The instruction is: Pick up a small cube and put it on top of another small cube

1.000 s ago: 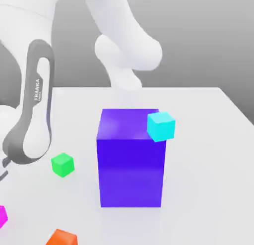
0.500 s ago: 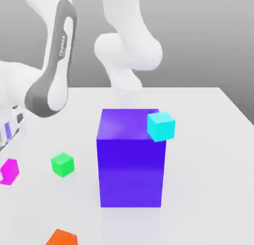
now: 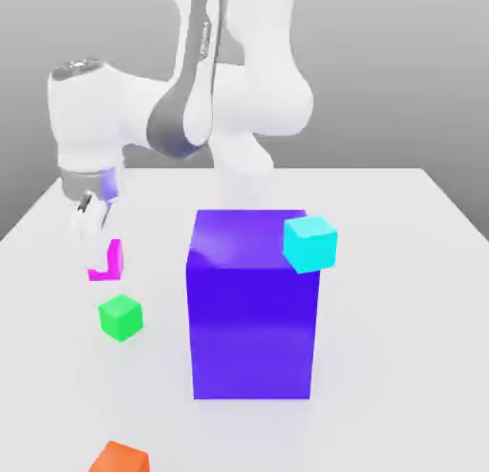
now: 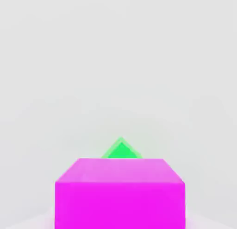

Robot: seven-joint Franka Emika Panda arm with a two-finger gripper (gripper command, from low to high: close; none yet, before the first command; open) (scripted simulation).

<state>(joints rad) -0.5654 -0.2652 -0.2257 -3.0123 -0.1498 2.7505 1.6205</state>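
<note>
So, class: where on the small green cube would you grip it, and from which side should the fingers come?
Grip the green cube across two opposite flat side faces, coming straight down from above. It sits flat on the table with open space all round, clear of the big blue block.

We see a plain white counter (image 3: 401, 269) with a smooth, matte top, its far edge straight and its sides slanting outward toward us. Behind it rises a bare grey backdrop, darker low down and lighter toward the top. Soft, even light falls from above, leaving only faint shadows.
</note>
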